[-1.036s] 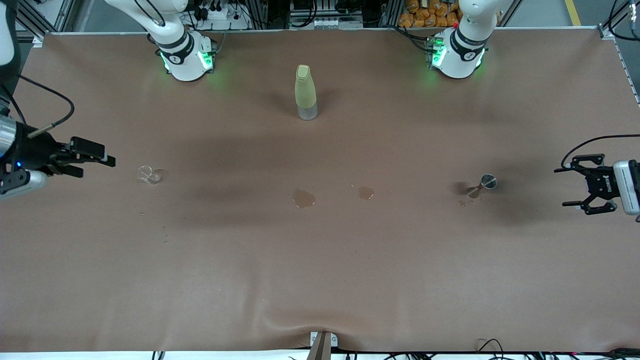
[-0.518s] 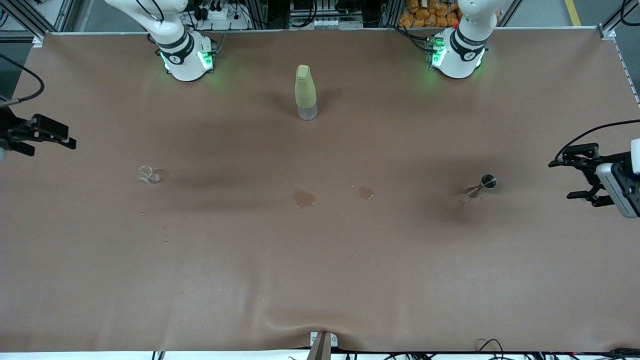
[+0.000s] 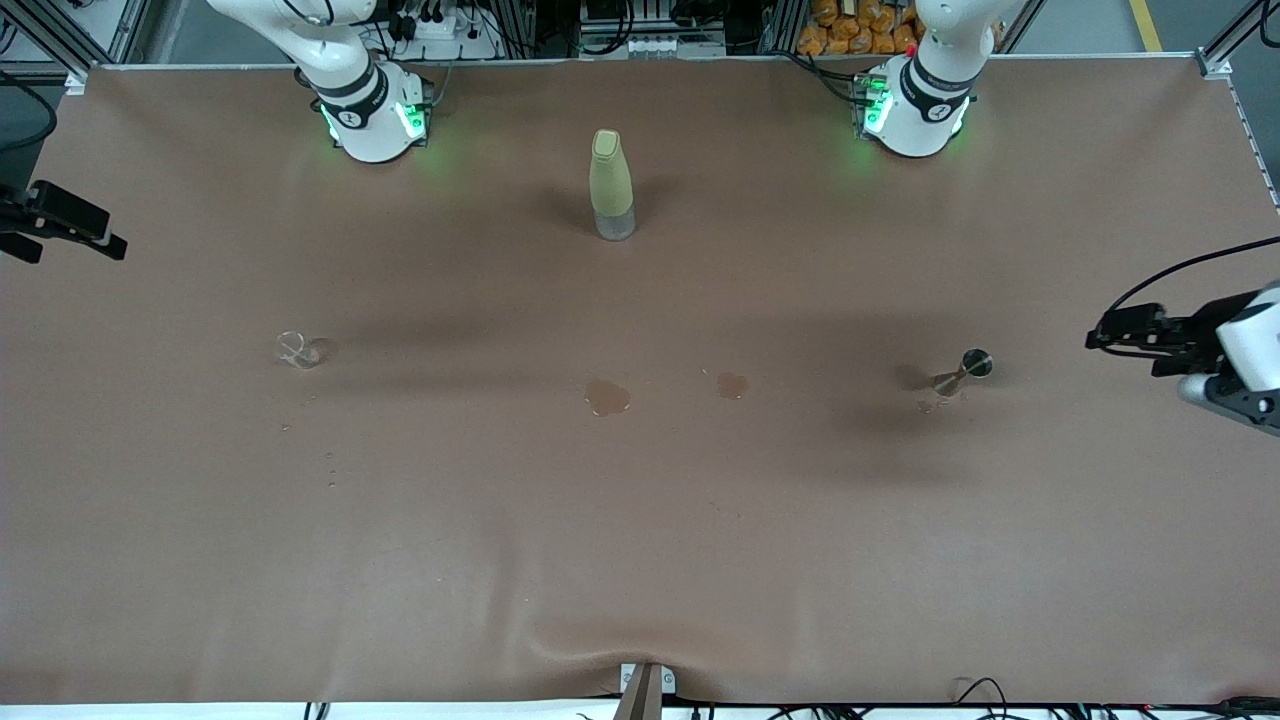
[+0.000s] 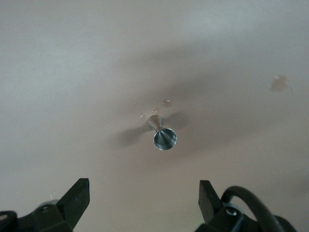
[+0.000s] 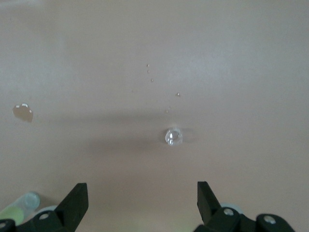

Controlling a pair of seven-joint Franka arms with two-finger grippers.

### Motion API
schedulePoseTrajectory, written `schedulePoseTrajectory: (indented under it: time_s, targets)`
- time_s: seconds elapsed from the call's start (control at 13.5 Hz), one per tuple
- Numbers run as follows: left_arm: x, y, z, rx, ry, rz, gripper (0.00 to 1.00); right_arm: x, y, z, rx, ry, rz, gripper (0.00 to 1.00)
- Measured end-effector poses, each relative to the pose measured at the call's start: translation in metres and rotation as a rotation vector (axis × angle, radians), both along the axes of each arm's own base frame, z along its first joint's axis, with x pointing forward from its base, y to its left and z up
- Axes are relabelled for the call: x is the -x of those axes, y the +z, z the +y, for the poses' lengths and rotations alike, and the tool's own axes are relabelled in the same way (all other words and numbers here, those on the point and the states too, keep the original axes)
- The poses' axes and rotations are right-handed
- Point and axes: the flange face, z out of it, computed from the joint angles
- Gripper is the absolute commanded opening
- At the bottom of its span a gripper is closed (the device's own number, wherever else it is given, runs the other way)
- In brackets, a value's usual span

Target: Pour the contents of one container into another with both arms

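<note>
Both of my end effectors hang released and empty, one at each end of the table. Left end effector (image 3: 1118, 335) is in the air over the edge at the left arm's end, its two black fingers (image 4: 77, 198) spread wide in the left wrist view, nothing between them. Right end effector (image 3: 75, 232) is in the air at the edge of the right arm's end, its fingers (image 5: 75, 203) likewise wide apart in the right wrist view, gripping nothing.

Out from my left end effector, the silvery jigger (image 3: 965, 369) stands on the table near the left arm's end, well apart from the fingers; its round mouth (image 4: 165, 138) faces my wrist camera, and a few small wet spots (image 4: 161, 104) lie just beside its foot.

Out from my right end effector, the tiny clear glass cup (image 3: 297, 349) sits on the table near the right arm's end, well apart from that end effector, with scattered droplets (image 3: 330, 468) nearer the front edge.

Between the cup and the jigger, two small puddles (image 3: 608, 397) mark the brown table (image 3: 640, 560). A tall yellow-green bottle (image 3: 611, 184) stands upright toward the edge where my bases sit, midway between them
</note>
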Motion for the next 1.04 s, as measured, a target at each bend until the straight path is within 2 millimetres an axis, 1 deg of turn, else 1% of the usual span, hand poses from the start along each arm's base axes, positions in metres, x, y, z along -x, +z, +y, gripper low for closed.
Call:
schedulePoseTrajectory:
  time_s: [0.15,0.3,0.44,0.52,0.81,1.04]
  targets:
    - [0.000,0.005,-0.030,-0.078,0.074,-0.001,1.00,0.002,-0.012,-0.001,0.003,-0.006,-0.028,1.00]
    - [0.001,0.008,-0.053,-0.107,0.181,0.002,1.00,0.009,-0.016,-0.005,0.003,-0.012,-0.005,1.00]
    - [0.000,0.010,-0.059,-0.127,0.311,0.008,1.00,0.015,-0.010,-0.015,0.006,-0.017,-0.003,1.00]
    - [0.000,0.010,-0.060,-0.131,0.337,0.009,1.00,0.017,-0.007,-0.019,0.020,-0.018,-0.004,1.00]
    - [0.001,0.011,-0.068,-0.133,0.360,0.007,1.00,0.023,-0.003,-0.034,0.041,-0.042,0.011,1.00]
    - [-0.001,0.011,-0.068,-0.129,0.363,-0.002,1.00,0.026,0.021,-0.039,0.044,-0.052,-0.006,1.00]
